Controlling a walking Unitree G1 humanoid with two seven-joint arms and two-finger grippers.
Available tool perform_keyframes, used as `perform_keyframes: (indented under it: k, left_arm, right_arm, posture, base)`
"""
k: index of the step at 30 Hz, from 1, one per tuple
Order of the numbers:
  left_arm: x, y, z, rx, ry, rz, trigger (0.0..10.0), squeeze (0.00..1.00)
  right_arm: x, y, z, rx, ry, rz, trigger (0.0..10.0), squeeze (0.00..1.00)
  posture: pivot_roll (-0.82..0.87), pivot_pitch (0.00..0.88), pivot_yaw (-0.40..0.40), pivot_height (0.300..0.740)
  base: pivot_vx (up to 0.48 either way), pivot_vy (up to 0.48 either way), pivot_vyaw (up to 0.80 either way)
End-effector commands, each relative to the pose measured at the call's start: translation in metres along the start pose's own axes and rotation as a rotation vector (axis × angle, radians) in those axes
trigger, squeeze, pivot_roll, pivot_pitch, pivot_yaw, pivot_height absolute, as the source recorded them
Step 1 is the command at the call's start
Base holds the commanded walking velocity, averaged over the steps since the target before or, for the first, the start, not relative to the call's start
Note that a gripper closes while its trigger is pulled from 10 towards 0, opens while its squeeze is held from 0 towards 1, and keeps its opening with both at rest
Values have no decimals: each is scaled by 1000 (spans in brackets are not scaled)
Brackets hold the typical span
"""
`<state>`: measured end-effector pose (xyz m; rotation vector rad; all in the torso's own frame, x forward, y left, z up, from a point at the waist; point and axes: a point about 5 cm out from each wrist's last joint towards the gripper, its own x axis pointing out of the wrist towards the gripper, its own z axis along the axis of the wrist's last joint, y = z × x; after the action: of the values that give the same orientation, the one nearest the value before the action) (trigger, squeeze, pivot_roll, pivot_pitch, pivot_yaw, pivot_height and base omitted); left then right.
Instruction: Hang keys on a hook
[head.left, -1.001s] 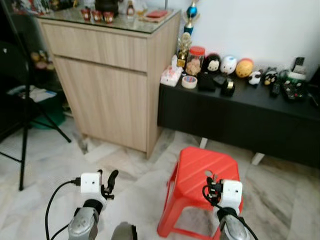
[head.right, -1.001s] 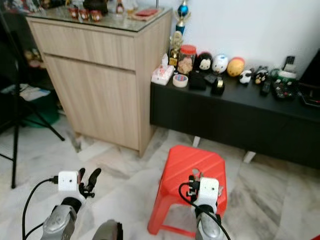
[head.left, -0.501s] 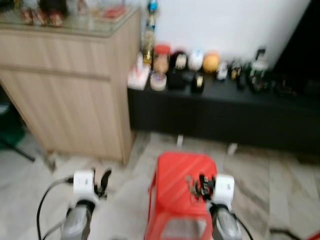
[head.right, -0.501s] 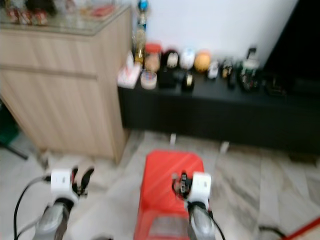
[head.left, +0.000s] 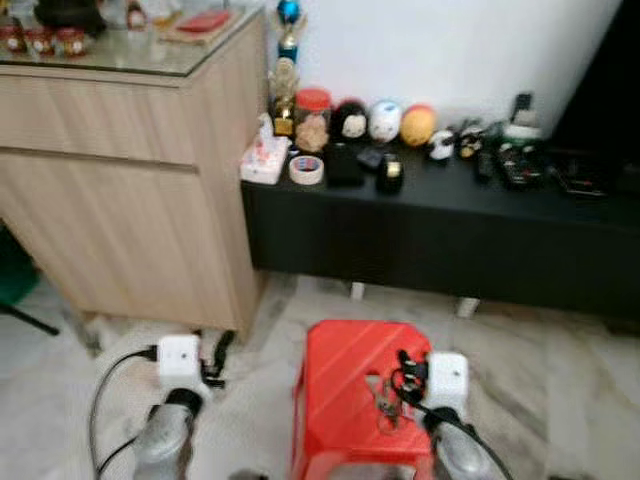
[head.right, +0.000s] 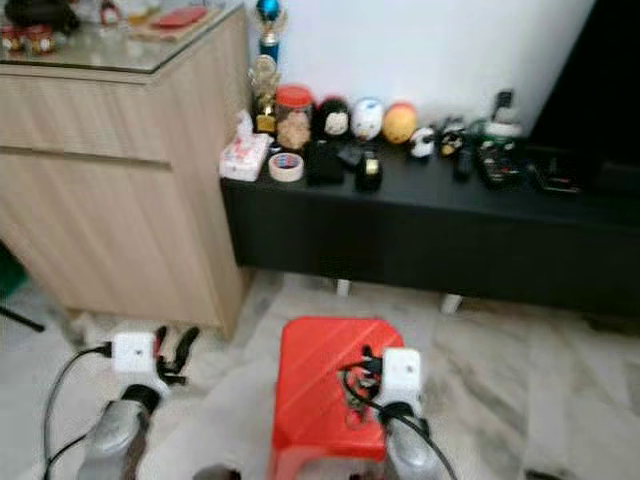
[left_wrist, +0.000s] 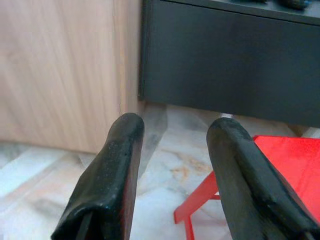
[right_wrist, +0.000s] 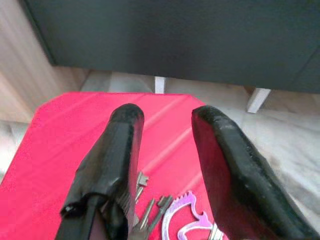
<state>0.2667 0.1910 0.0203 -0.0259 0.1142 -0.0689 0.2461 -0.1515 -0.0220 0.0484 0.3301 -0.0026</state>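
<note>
Two eye views, scene: a red stool (head.left: 355, 385) is seen near centre on a marble floor (head.left: 540, 360), with a black low cabinet (head.left: 450, 235) along the far wall and a wooden cabinet (head.left: 120, 190) at far left.
Tabletop items: a roll of tape (head.left: 306, 169), a red-lidded jar (head.left: 312, 118) and round figurines (head.left: 385, 120) are lined up on the black cabinet's top.
Right end effector (head.left: 400, 378): it is held over the stool's seat, and the keys (head.left: 386, 402) are seen lying on the seat just beside it.
Left end effector (head.left: 214, 358): it is raised over the floor, left of the stool, near the wooden cabinet's corner.
Left wrist view: the fingers (left_wrist: 107, 185) are seen spread apart with nothing between them; the wooden cabinet, the black cabinet and a corner of the stool lie beyond.
Right wrist view: the fingers (right_wrist: 107, 170) are seen apart over the red seat; the keys (right_wrist: 150, 212) and a purple keyring charm (right_wrist: 182, 220) lie between their bases, whether gripped cannot be told.
</note>
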Motion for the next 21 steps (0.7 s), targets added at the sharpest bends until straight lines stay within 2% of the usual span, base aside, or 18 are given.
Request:
perform_keyframes:
  k: [1, 3, 19, 21]
  left_arm:
    - [-6, 9, -6, 8, 32, 26, 10000, 0]
    - [-6, 9, -6, 7, 31, 26, 10000, 0]
    - [-6, 7, -8, 0, 40, 17, 10000, 0]
    - [-6, 6, -8, -1, 39, 17, 10000, 0]
  right_arm:
    - [1, 8, 0, 17, 2, 23, 10000, 0]
    - [1, 9, 0, 19, 6, 27, 10000, 0]
    - [2, 2, -4, 39, 51, -24, 10000, 0]
    - [2, 1, -3, 58, 45, -40, 10000, 0]
  posture:
    - [70, 0, -78, 650]
    - [70, 0, -78, 650]
    - [68, 0, -80, 650]
    - [66, 0, -78, 635]
  base:
    - [0, 0, 800]
    - [0, 0, 800]
    - [0, 0, 0]
    - [0, 0, 0]
